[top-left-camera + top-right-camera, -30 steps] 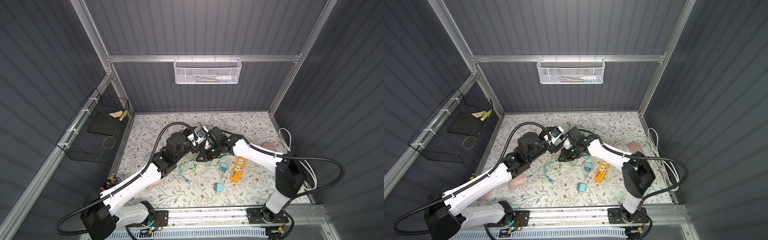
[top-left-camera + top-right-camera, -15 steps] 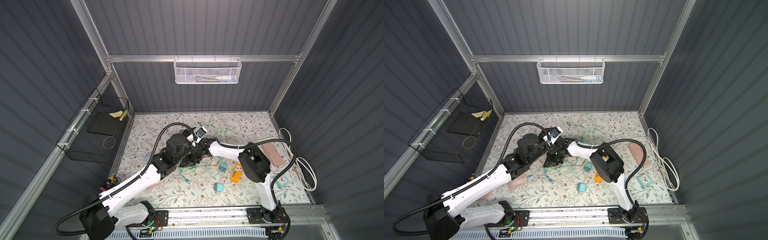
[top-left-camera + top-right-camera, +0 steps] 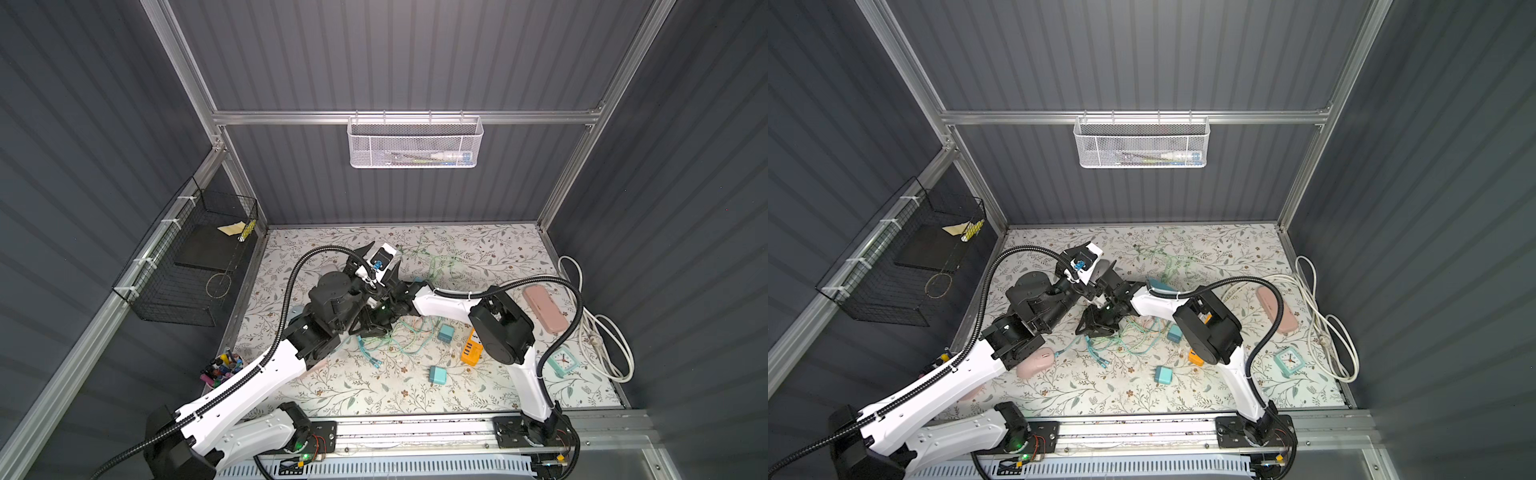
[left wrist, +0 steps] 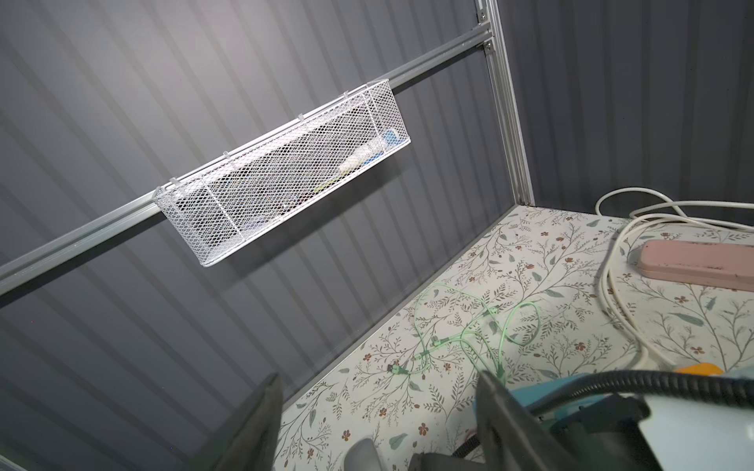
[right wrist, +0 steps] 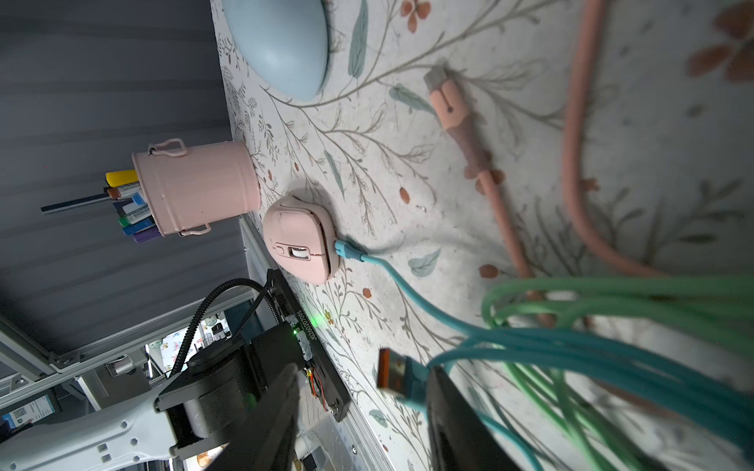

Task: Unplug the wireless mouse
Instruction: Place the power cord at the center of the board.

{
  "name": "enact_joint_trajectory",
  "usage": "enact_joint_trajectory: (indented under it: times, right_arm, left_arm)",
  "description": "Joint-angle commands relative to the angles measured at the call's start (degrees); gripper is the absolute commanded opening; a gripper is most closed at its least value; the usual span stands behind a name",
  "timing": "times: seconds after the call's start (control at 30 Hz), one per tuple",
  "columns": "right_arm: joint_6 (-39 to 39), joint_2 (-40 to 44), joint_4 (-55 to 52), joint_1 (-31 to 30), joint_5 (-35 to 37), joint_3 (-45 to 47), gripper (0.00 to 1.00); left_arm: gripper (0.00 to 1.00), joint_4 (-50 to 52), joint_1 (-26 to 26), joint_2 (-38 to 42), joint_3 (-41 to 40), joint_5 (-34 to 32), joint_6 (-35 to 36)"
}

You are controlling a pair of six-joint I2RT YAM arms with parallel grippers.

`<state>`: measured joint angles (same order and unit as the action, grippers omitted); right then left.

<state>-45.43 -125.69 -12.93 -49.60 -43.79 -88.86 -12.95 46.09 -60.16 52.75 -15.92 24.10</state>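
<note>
Jaws apart, right gripper (image 5: 362, 371) views plugged mouse (image 5: 298, 238); left wrist view doesn't.

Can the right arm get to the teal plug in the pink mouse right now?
Probably yes. The right gripper is open, but with loose cables between it and the teal plug in the pink mouse. The left arm hanging close over the mouse may crowd it.

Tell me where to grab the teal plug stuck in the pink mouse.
Pinch the short teal plug body just outside the pink mouse, across its width, coming from the cable side. It juts straight from the mouse's front edge, so likely pull along the cable.
</note>
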Motion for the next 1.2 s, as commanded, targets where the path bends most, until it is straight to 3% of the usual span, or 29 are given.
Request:
enact_joint_trajectory:
  times: [0.0,0.27,1.03,1.1,1.17]
  right_arm:
    - [-1.43,-1.3,0.91,-0.14,-0.32,0.1,0.53]
    - [-2.22,2.38,1.13,-0.11,2.22,3.73,0.54]
    - [-8.42,-5.91,4.98,-0.05,1.2,-1.13,0.49]
    - [-8.62,-5.94,5.39,-0.05,1.06,-1.14,0.44]
    - [-8.71,-5.42,5.72,-0.05,0.89,-1.2,0.31]
  left_arm:
    - [0.75,-0.76,-0.04,0.19,-0.2,-0.36,-0.79]
    - [0.74,-0.33,-0.03,-0.09,0.05,0.4,-0.81]
    - [0.74,0.21,-0.03,0.31,0.34,0.86,-0.68]
    - [0.74,0.21,-0.06,0.31,0.31,0.87,-0.71]
    - [0.73,0.21,-0.03,0.31,0.38,0.82,-0.59]
